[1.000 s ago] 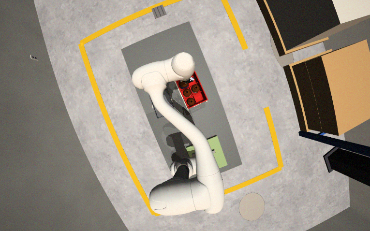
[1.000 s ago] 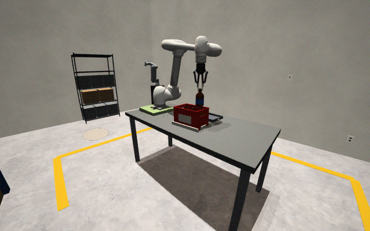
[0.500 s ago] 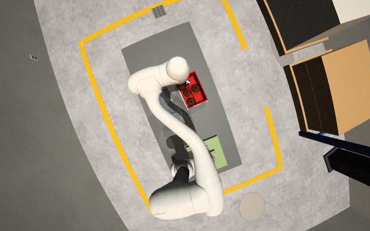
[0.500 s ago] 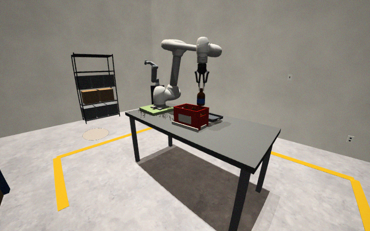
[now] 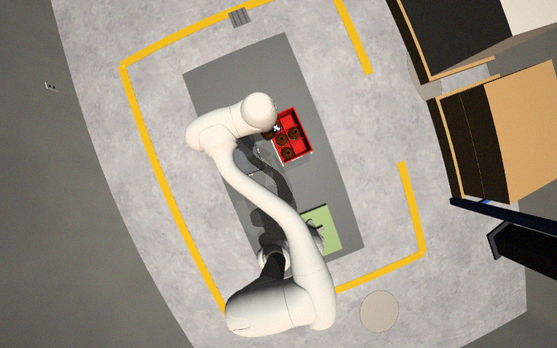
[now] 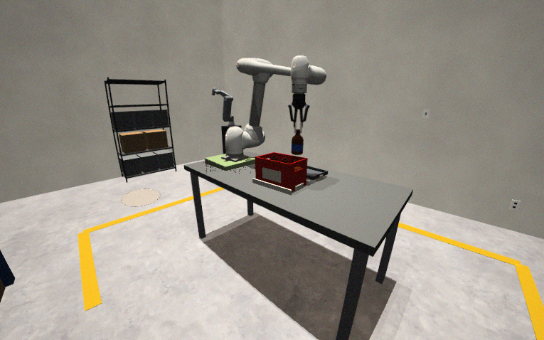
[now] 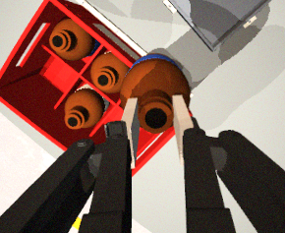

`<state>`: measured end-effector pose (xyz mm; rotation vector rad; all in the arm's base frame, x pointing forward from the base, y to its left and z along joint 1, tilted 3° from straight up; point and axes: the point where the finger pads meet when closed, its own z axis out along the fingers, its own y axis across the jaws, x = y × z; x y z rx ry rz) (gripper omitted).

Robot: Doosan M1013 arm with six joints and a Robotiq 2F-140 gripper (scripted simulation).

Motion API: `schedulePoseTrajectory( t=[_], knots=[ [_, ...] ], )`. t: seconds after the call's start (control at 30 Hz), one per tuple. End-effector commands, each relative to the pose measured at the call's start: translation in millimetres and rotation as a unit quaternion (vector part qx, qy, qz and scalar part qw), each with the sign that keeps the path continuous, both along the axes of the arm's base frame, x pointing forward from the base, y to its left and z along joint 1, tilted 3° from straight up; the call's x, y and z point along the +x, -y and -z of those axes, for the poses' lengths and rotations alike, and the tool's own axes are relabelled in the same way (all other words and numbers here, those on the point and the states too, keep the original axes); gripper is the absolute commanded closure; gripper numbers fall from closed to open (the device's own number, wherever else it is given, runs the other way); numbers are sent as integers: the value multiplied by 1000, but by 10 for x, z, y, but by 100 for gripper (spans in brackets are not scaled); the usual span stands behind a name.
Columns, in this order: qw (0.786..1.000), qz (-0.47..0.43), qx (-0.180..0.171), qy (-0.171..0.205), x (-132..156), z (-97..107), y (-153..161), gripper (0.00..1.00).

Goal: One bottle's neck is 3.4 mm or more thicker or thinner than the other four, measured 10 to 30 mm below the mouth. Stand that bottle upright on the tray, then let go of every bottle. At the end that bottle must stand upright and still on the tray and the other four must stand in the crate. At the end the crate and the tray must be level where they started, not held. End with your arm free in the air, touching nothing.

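"What does the top view give you?"

"A white jointed arm (image 5: 267,194) (image 6: 257,101) reaches across a grey table (image 5: 246,60) (image 6: 350,203) (image 7: 262,132). Its wrist overhangs one corner of a red divided crate (image 5: 303,129) (image 6: 287,176) (image 7: 19,45), where 3 brown bottles (image 5: 287,153) (image 7: 72,39) show plainly. The arm partly covers a dark, shallow tray (image 5: 249,161) (image 6: 320,173) (image 7: 218,21). That corner is crowded; I can't fairly count more bottles there."

"And the exterior?"

"The black 2-finger gripper (image 6: 298,129) (image 7: 155,111) points down, clenched on the neck of 1 brown bottle with a blue label (image 6: 297,144) (image 7: 154,83). It hangs upright, its base above crate-rim level. The tray lies on the table behind the crate."

"Wrist view?"

"Pale pads flank the neck just below the dark mouth. The gripped bottle overlaps the crate's edge on the side towards the tray; the same 3 others stand in compartments, and the tray is apart from it."
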<state>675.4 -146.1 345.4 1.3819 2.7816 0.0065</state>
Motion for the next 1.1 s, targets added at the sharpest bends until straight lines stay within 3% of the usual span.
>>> schedulePoseTrajectory(
  t=[0.0, 1.07],
  knots=[
    [1000, 1, -2, 4, -4, -21, -106, 100],
    [1000, 1, -2, 4, -60, -8, -782, 100]
  ],
)
